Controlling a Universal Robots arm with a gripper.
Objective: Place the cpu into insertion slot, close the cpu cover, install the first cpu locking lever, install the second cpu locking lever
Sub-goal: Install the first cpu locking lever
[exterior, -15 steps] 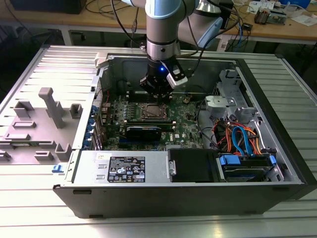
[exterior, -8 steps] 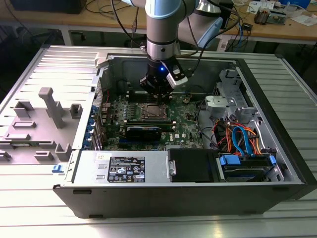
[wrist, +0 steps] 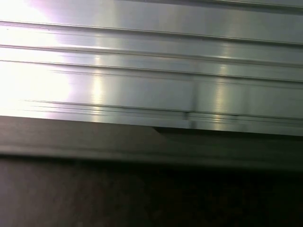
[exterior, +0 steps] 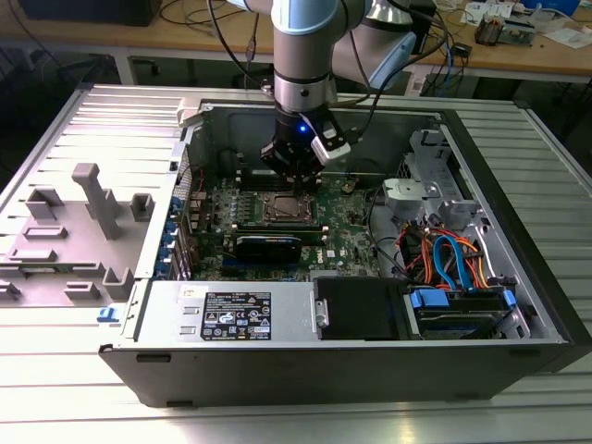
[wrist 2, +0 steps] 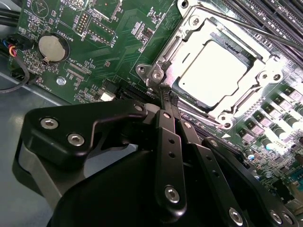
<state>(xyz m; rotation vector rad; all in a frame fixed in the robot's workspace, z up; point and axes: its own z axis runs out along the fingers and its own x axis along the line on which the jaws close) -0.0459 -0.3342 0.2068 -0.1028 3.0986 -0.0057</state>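
In the second wrist view the cpu (wrist 2: 215, 71) lies flat in the insertion slot (wrist 2: 169, 48), its silver top bright. The cpu cover (wrist 2: 265, 71) is down over it, framing the chip through its cut-out. A thin locking lever (wrist 2: 251, 29) runs along the socket's far side. My gripper (wrist 2: 164, 91) has its black fingers (wrist 2: 166, 137) pressed together, tips right beside the socket's corner screw (wrist 2: 156, 73); nothing shows between them. In the exterior view the gripper (exterior: 294, 176) hangs just above the socket (exterior: 285, 207) inside the open computer case.
The green motherboard (exterior: 351, 236) carries a long black card (exterior: 268, 245), memory slots (wrist 2: 270, 14) and a coin battery (wrist 2: 50, 47). Case walls (exterior: 305, 361), a drive cage and coloured cables (exterior: 453, 259) surround it. A grey fixture (exterior: 97, 199) stands at the exterior view's left.
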